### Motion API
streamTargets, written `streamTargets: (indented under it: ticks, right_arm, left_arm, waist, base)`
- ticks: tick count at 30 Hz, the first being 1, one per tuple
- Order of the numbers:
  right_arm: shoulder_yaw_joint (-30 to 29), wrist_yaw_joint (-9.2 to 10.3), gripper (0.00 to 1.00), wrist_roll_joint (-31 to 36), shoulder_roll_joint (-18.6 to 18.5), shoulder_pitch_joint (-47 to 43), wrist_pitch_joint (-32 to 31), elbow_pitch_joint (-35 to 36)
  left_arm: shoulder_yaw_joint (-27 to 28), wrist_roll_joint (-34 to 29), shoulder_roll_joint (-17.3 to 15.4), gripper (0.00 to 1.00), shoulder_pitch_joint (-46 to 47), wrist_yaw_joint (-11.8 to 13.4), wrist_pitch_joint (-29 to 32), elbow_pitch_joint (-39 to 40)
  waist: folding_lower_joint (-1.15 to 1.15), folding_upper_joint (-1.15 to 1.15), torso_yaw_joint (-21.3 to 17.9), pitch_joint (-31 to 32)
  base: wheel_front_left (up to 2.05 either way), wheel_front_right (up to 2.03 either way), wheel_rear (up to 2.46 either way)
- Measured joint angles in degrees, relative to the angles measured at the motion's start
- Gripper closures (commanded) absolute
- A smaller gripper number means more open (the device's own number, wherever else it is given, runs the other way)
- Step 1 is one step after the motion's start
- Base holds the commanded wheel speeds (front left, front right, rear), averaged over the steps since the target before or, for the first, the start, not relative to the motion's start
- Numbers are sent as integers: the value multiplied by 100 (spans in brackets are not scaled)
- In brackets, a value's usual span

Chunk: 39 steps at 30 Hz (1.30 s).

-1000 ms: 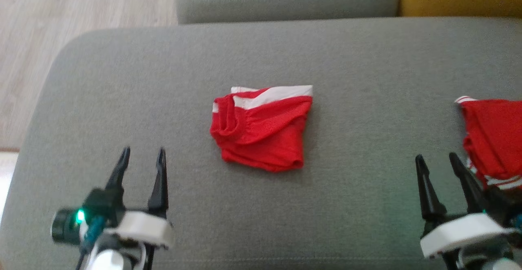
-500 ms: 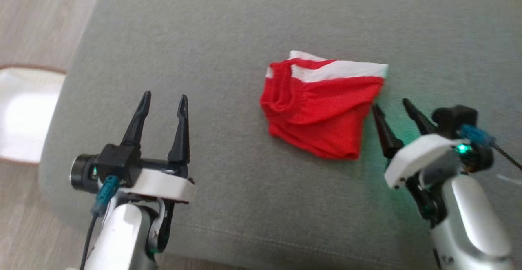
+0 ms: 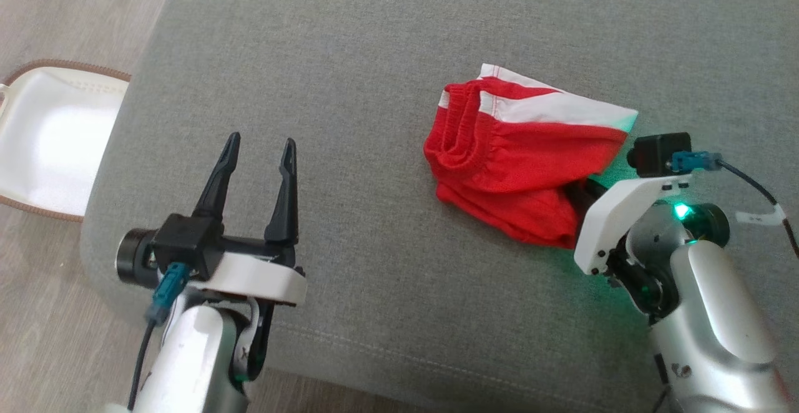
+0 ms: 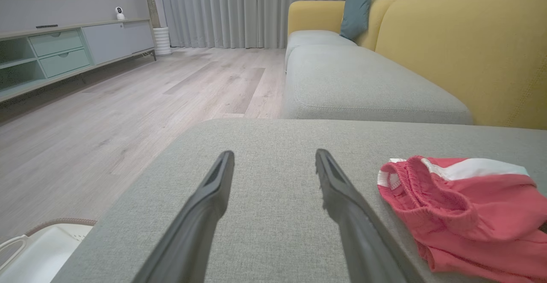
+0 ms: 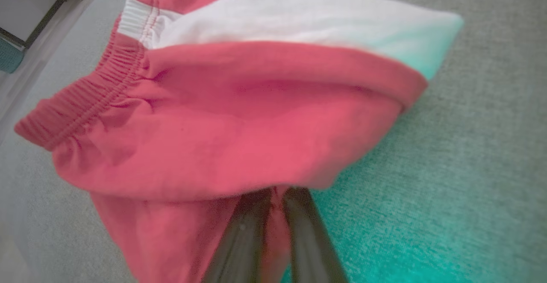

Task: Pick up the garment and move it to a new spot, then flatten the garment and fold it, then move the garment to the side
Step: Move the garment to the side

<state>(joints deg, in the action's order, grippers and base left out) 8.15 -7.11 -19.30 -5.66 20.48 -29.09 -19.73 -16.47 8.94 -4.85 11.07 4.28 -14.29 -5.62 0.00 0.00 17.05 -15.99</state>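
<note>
Garment [image 3: 524, 163] lies folded on the cushion [image 3: 349, 38], right of its middle; soft, light and limp, it wants a pinch through a doubled edge. The right gripper [image 5: 277, 194] stands nearly closed at its near hem, seemingly with cloth between the fingers; the left gripper [image 3: 261, 145] hangs wide open and empty over the cushion's left.

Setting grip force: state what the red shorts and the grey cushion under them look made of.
Red shorts: soft matte knit, probably cotton or polyester; it wrinkles, with a gathered elastic waistband.
Grey cushion: matte woven upholstery; fine weave visible.
</note>
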Motion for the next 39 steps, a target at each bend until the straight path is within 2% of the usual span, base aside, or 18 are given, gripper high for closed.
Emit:
streamTargets:
  ticks: [5, 9, 14, 19, 24, 28, 34, 39]
  right_arm:
    - [107, 0, 100, 167, -126, -59, -145, 346]
    - [200, 0, 100, 392, -446, -400, -250, 846]
    - [205, 0, 100, 495, -641, -914, -253, 1416]
    - [234, 0, 100, 560, -795, -1032, -252, 1672]
    - [366, 0, 100, 486, -998, -971, -110, 1647]
    - [781, 0, 100, 417, -1287, -470, 108, 1400]
    - [888, 0, 100, 460, -1857, 115, 338, 1129]
    - [889, 0, 100, 573, -2387, 494, 381, 1169]
  left_arm:
    - [59, -80, 22, 0, -1, -25, -1, 5]
    - [127, -109, 10, 0, -31, -24, -1, 51]
    - [294, -135, -55, 0, -76, -26, -1, 203]
    - [435, -138, -162, 0, -227, -26, -2, 344]
    - [426, -225, -278, 0, -231, -79, -2, 389]
    - [393, -291, -421, 0, -113, -143, 20, 476]
    - [267, -380, -578, 0, 127, -236, 180, 664]
    - [252, -448, -722, 0, 255, -297, 318, 824]
  waist:
    - [0, 0, -73, 5]
    - [0, 0, -296, 25]
    - [0, 0, -794, 47]
    - [0, 0, -1473, 38]
    - [0, 0, -2164, -32]
    - [0, 0, -2741, -218]
    - [1, 0, -3179, -625]
    - [1, 0, -3472, -950]
  base:
    - [0, 0, 0]
    - [0, 0, 0]
    - [0, 0, 0]
    - [0, 0, 0]
    - [0, 0, 0]
    - [0, 0, 0]
    - [0, 0, 0]
    - [0, 0, 0]
